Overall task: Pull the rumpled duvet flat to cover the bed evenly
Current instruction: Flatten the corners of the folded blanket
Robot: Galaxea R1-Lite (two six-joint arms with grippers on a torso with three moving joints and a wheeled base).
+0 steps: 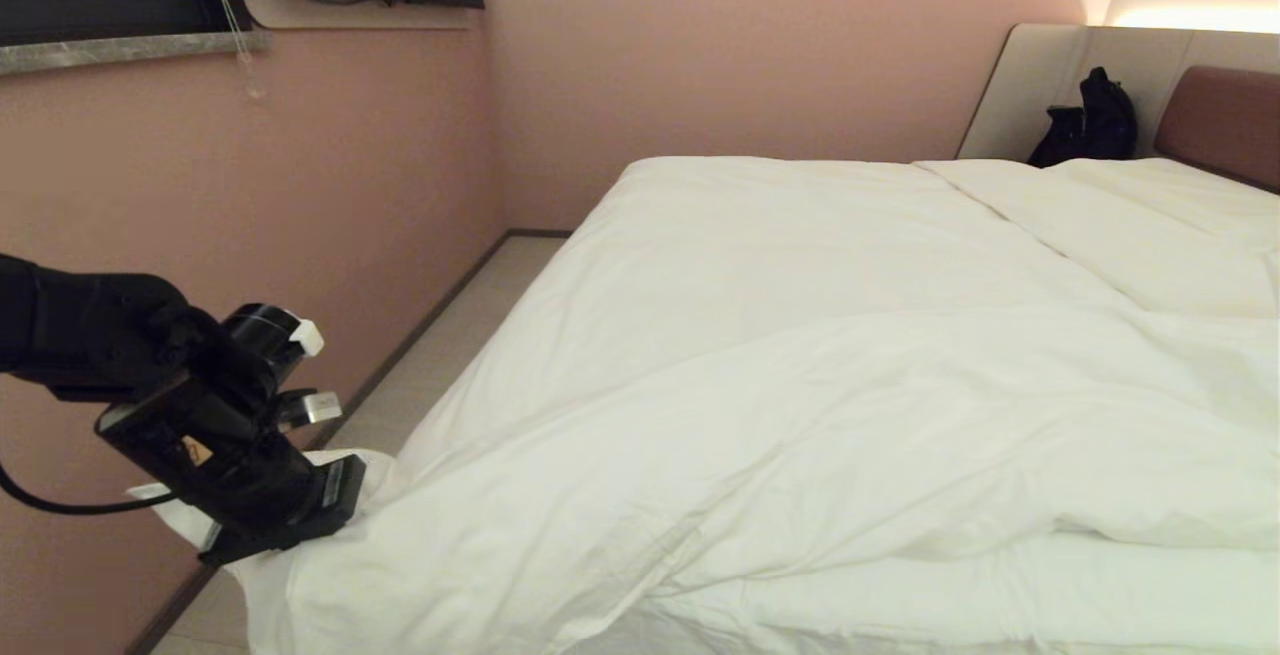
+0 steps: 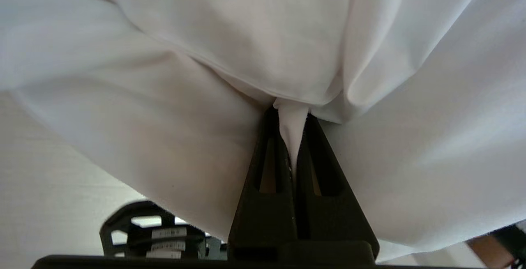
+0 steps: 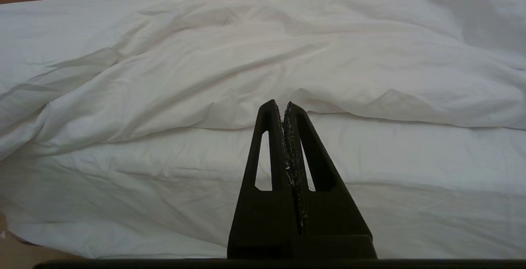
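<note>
Your left hand (image 2: 292,117) is pinching a fold of the duvet (image 1: 800,375) at its near left corner, off the bed's (image 1: 860,625) side above the floor strip (image 1: 440,355) by the pink wall (image 1: 300,185). In the head view the hand's body hides the fingertips and the pinched cloth. Your right hand (image 3: 283,106), pressed together on nothing, hangs before the bed's near edge and is outside the head view. The duvet lies creased over the bed; a rumpled ridge crosses the near right. The headboard (image 1: 1225,120) is cut off at the right; a dark bag-like shape (image 1: 1090,120) beside it is unclear.
</note>
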